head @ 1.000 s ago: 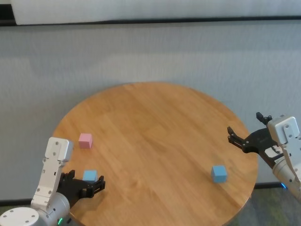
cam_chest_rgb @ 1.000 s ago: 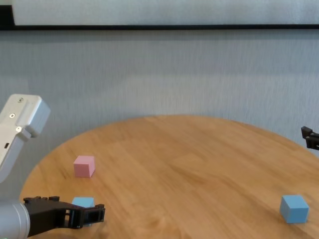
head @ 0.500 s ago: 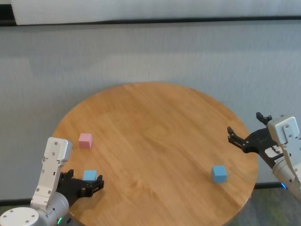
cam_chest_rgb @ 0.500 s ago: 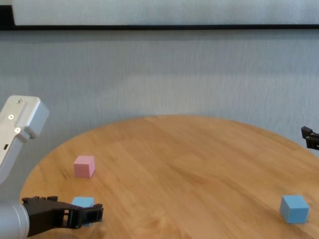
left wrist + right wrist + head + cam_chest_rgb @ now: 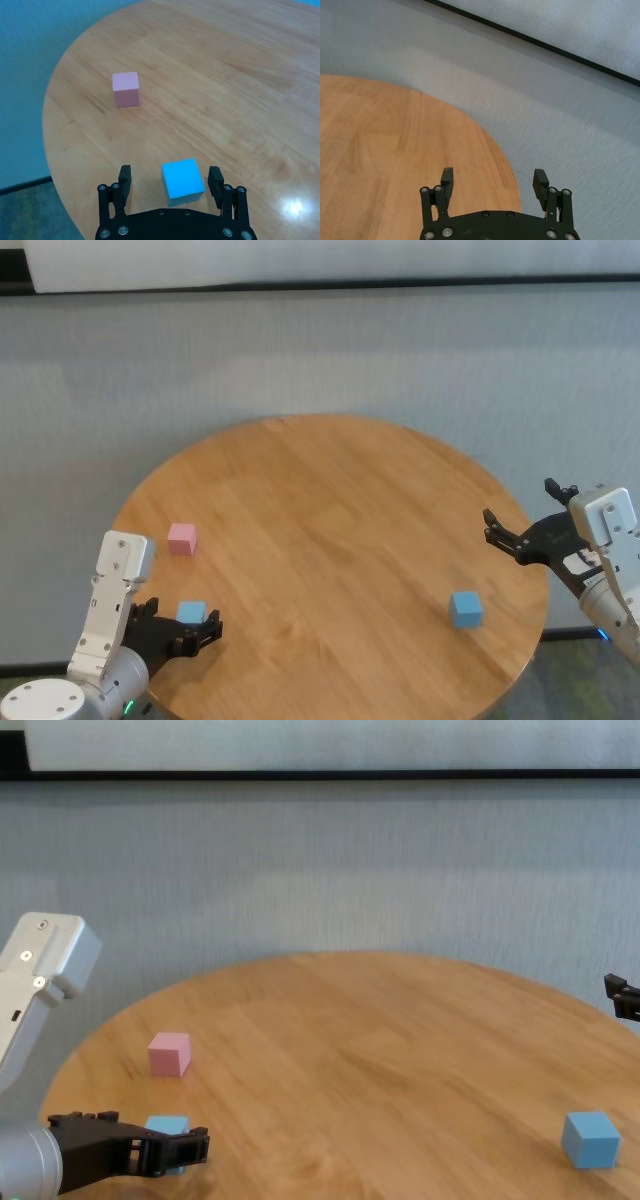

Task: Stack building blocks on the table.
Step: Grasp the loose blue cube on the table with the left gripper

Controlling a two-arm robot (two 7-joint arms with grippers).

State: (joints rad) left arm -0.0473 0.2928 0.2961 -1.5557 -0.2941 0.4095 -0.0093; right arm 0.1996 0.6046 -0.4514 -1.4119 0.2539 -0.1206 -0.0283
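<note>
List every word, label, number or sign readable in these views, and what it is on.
None: no text shows on the pink block, the two blue blocks, the table, the left gripper or the right gripper.

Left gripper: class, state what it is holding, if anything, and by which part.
Nothing is held. The left gripper is open, its fingers on either side of a blue block resting on the table.

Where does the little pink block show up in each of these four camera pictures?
Head view: pink block at the table's left side.
Left wrist view: it sits beyond the open fingers.
Right wrist view: not in it.
Chest view: lower left.
Shared landmark: the light blue block between the left gripper's fingers.
</note>
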